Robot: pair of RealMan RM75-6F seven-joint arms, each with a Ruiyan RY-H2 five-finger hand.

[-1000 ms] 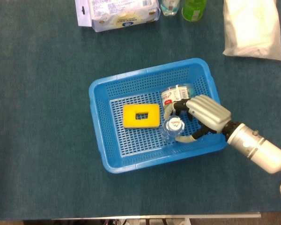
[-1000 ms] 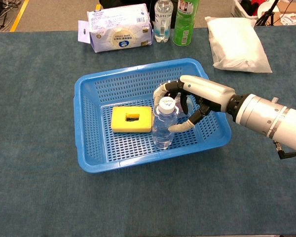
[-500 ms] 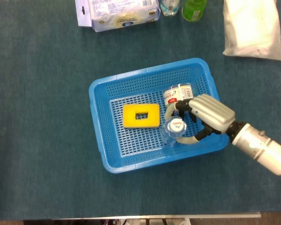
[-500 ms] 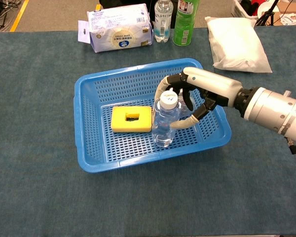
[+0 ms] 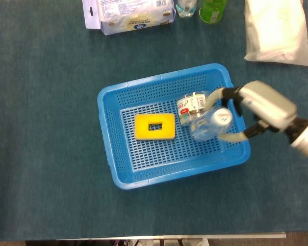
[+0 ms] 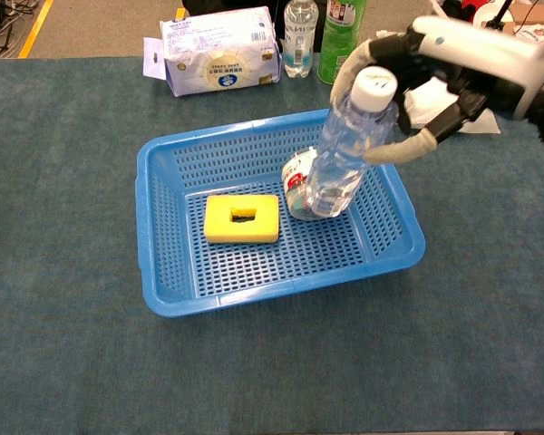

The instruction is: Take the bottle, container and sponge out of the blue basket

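Right hand point(image 6: 435, 68) has the clear bottle point(image 6: 343, 149) clasped high up near its white cap, fingers curled round the neck and thumb underneath, and the bottle hangs tilted above the blue basket point(image 6: 163, 172), its base just over the container point(image 6: 298, 184); the left hand shows in neither view. From where I stand the bottle looks like thin, smooth plastic, probably slippery, and a hold that close to the cap lets the body swing, so I'd judge a grip lower round the middle would be steadier if it carries any water. The container lies on its side against the basket's far right area, a small labelled tub, rigid and likely light; taking it across its round body seems the sensible hold. The yellow sponge point(image 6: 242, 218) lies flat on the basket floor to the left, soft and very light, best pinched by its long edges, since it will squash.
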